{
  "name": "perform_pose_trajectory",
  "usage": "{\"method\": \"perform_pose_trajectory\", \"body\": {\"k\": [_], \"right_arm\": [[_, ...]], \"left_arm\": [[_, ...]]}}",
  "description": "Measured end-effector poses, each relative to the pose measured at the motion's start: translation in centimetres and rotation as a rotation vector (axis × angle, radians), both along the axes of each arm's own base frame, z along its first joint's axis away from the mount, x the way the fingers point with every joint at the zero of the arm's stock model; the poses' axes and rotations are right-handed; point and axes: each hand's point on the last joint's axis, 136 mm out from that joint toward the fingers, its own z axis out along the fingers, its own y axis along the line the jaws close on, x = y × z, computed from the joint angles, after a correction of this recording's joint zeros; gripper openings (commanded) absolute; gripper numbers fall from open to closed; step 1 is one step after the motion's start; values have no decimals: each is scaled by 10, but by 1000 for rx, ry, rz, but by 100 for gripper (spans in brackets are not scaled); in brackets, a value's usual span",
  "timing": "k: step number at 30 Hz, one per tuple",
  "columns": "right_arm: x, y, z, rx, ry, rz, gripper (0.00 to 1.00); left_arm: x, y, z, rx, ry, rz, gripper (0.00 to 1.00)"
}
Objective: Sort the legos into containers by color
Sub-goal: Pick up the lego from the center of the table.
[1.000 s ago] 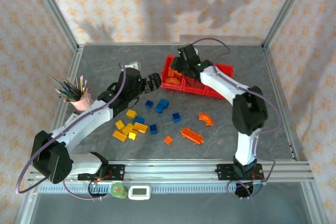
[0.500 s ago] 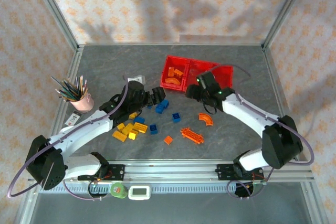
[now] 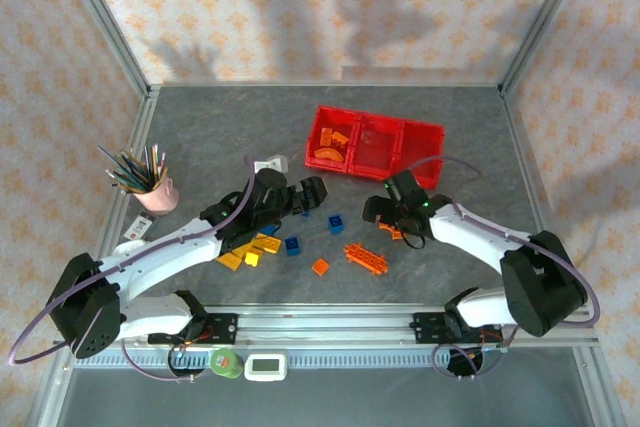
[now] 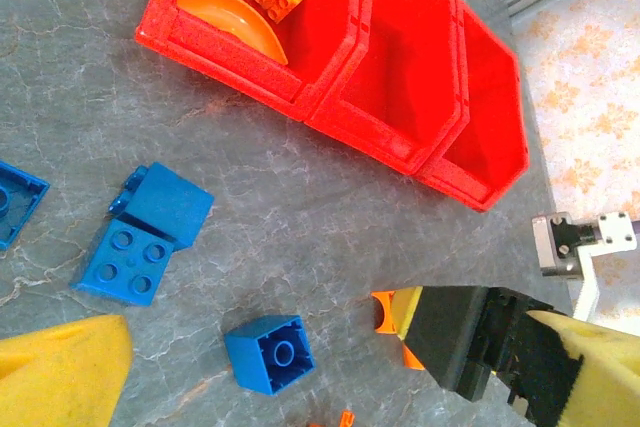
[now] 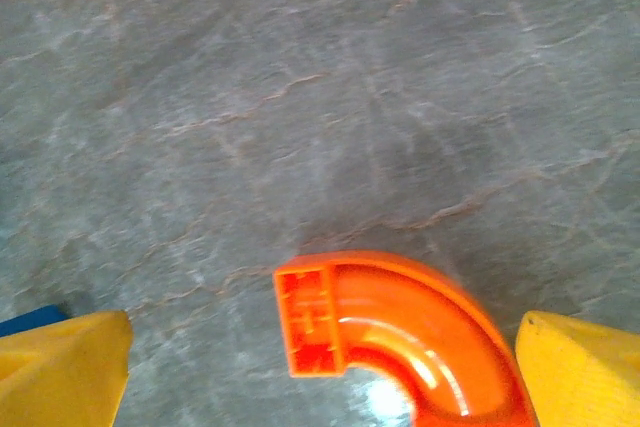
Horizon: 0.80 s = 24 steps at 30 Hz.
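The right hand [image 3: 384,215] hangs low over the grey table [image 3: 200,137], its fingers spread wide. An orange arch [image 5: 400,332] lies flat on the table between the yellow pads [image 5: 65,372]. The arch sits closer to the right-side pad, and whether they touch cannot be told.

Just to its left, the left hand [image 3: 310,190] is also wide open and holds nothing. A small blue brick [image 4: 270,352] lies on the table below and between its fingers, and two more blue bricks [image 4: 150,237] rest against each other nearby.

Beyond both hands, toward the far side of the table, stand the three joined red containers [image 3: 421,147]. Their left compartment holds orange pieces [image 4: 240,2], a curved one and two studded ones.

The other legos are scattered on the table near the arms. A cluster of yellow bricks [image 3: 255,247] lies beside the left arm, and an orange studded plate [image 3: 366,258] and a small orange brick [image 3: 320,267] lie nearer the front edge. A pink cup of pencils [image 3: 155,192] stands well apart at the left.
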Motion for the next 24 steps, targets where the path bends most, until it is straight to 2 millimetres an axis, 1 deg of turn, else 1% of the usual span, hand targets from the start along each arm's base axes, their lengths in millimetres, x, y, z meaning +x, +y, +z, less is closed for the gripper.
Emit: {"method": "perform_pose_trajectory", "body": {"k": [4, 8, 12, 17, 19, 24], "right_arm": [[4, -4, -6, -12, 2, -15, 98], [1, -3, -12, -20, 21, -10, 95], [-7, 6, -13, -20, 31, 17, 85], [-23, 16, -17, -42, 57, 52, 82], [-28, 16, -19, -59, 69, 50, 78], [-34, 6, -22, -106, 91, 13, 67]], "left_arm": [[1, 0, -3, 6, 5, 6, 99], [2, 1, -3, 8, 2, 12, 99], [4, 3, -2, 14, -4, 25, 99], [4, 4, -2, 16, -6, 28, 99], [4, 4, -2, 16, -5, 28, 99], [4, 4, -2, 16, -5, 28, 99]]}}
